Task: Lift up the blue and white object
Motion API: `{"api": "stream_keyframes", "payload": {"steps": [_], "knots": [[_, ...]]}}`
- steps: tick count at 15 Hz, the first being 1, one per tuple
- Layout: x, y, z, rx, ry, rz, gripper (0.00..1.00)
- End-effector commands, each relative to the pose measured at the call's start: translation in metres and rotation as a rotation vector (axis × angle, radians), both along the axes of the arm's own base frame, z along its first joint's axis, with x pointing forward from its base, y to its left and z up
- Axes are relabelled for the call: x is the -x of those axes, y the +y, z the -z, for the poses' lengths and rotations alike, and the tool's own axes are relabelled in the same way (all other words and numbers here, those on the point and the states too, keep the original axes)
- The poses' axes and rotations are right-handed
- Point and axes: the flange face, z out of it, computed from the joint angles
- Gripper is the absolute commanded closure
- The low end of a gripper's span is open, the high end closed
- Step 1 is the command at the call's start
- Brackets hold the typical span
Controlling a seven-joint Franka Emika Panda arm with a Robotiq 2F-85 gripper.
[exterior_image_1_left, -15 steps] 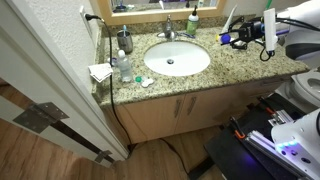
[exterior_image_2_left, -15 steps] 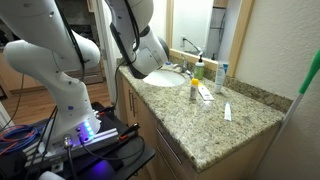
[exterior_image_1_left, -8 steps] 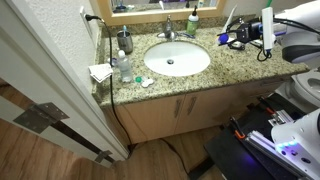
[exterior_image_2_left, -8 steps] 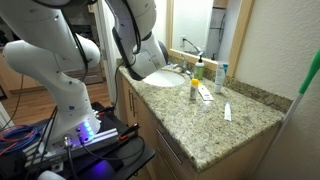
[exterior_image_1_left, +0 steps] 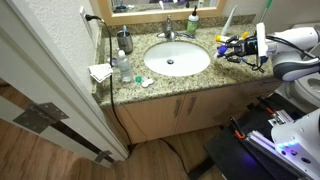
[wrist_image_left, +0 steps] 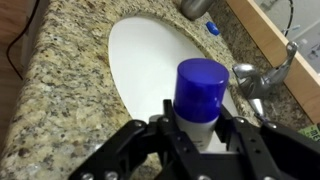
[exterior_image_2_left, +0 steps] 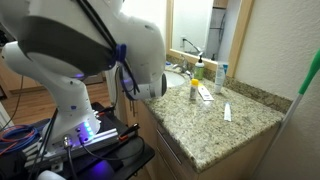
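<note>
Item: blue and white object, centred within claw, which is clamped on its white body; long axis toward wrist camera.

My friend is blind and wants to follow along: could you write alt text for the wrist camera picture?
A two-fingered gripper grips the blue and white object, its blue end towards the camera. Behind it lie a white sink, a speckled granite counter and a metal faucet at the right.
</note>
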Motion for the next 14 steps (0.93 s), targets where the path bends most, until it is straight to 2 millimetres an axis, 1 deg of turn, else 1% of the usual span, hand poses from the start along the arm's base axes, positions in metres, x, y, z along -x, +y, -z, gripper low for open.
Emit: {"api": "stream_keyframes", "payload": {"steps": [1, 2, 3, 5, 6, 7, 8, 11, 14], "knots": [[0.004, -0.015, 0.019, -0.165, 0.032, 0.099, 0.84], [0.003, -0.027, 0.018, -0.193, 0.043, 0.149, 0.84], [0.003, -0.012, 0.018, -0.121, 0.039, 0.079, 0.59], [0.002, -0.022, 0.02, -0.164, 0.04, 0.123, 0.59], [0.003, -0.025, 0.02, -0.171, 0.038, 0.132, 0.84], [-0.001, -0.021, 0.023, -0.201, 0.052, 0.134, 0.84], [-0.005, -0.022, 0.025, -0.275, 0.062, 0.166, 0.84], [-0.011, -0.03, 0.029, -0.408, 0.067, 0.231, 0.84], [-0.015, -0.043, 0.037, -0.514, 0.068, 0.296, 0.84]]}}
